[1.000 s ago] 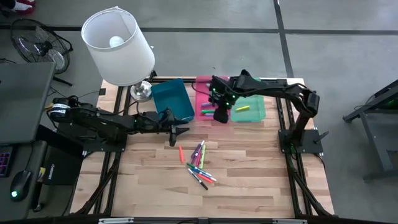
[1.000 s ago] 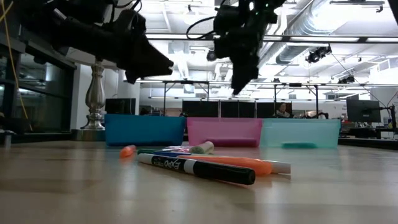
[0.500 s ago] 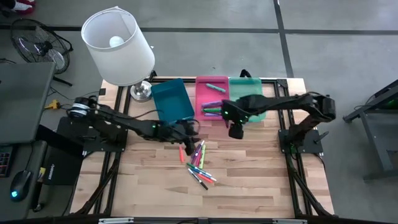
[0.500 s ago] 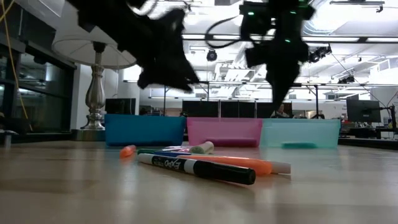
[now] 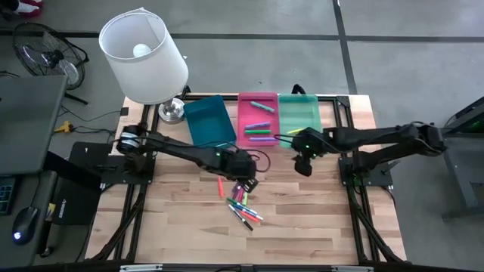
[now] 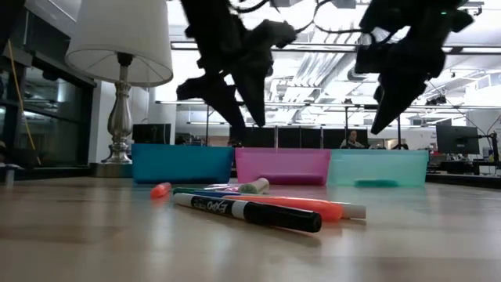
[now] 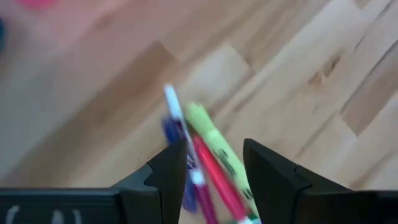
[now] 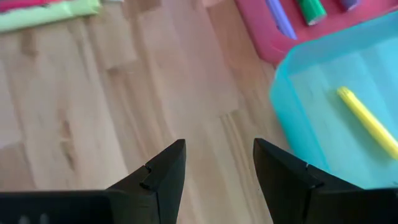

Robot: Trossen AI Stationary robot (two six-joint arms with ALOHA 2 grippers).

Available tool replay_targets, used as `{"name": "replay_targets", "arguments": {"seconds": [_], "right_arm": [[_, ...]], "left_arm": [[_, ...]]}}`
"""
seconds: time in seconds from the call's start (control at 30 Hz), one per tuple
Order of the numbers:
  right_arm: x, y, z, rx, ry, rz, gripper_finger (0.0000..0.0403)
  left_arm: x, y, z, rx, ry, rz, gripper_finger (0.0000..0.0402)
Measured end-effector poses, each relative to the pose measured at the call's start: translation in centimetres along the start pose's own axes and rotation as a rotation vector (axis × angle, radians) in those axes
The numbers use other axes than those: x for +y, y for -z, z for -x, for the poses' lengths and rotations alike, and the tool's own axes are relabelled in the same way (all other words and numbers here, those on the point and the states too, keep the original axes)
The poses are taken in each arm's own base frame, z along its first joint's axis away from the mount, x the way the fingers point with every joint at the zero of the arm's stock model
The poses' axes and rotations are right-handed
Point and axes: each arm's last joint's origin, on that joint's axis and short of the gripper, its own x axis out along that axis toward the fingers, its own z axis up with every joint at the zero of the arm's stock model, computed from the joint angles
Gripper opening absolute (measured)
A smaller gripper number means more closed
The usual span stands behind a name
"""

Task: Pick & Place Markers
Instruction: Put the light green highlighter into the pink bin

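left gripper (image 5: 248, 183) hangs over the upper end of the marker pile (image 5: 242, 199) near the table's middle, well above the wood. you see its jaws parted with nothing between them; in the left wrist view its two dark fingers (image 7: 168, 171) frame a yellow-green marker (image 7: 214, 148), a red marker (image 7: 214, 180) and a blue marker (image 7: 176, 127) lying side by side on the table (image 5: 302, 219) below.

right gripper (image 5: 304, 168) hovers over bare wood just in front of the green tray (image 5: 299, 118), to the right of the pile. its jaws also stand apart and empty; the right wrist view shows plain boards between the fingers (image 8: 165, 171), with the tray's corner and a yellow marker (image 8: 367, 121) inside it just beyond.

you find the loose markers fanned on the table, with an orange one (image 5: 220, 186) lying slightly apart on the pile's left. in the low view a black-barrelled marker (image 6: 246, 211) lies nearest the camera. more markers rest in the pink tray (image 5: 257, 113). the blue tray (image 5: 209, 121) stands beside it on the left, next to a lamp (image 5: 144, 57).
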Motion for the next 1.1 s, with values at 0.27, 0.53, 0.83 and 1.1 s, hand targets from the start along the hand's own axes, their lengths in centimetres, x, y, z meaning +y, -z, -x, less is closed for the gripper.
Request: {"name": "replay_targets", "arguments": {"seconds": [0.27, 0.53, 0.83, 1.1], "right_arm": [[0.6, 1.6, 1.1, -0.081, -0.063, 0.039, 0.0176], [1.5, 1.9, 1.5, -0.11, -0.078, 0.095, 0.0177], [1.7, 2.0, 1.5, -0.114, -0.06, 0.121, 0.0176], [1.7, 1.9, 1.5, -0.12, -0.061, 0.13, 0.0177]], "left_arm": [[-2.7, 1.2, -1.6, 0.176, -0.105, 0.058, 0.0156], [-3.5, 1.8, -3.6, 0.247, -0.092, 0.149, 0.0156], [-3.7, 1.7, -3.8, 0.229, -0.076, 0.204, 0.0156], [-4.0, 1.8, -3.8, 0.232, -0.057, 0.225, 0.0156]]}}
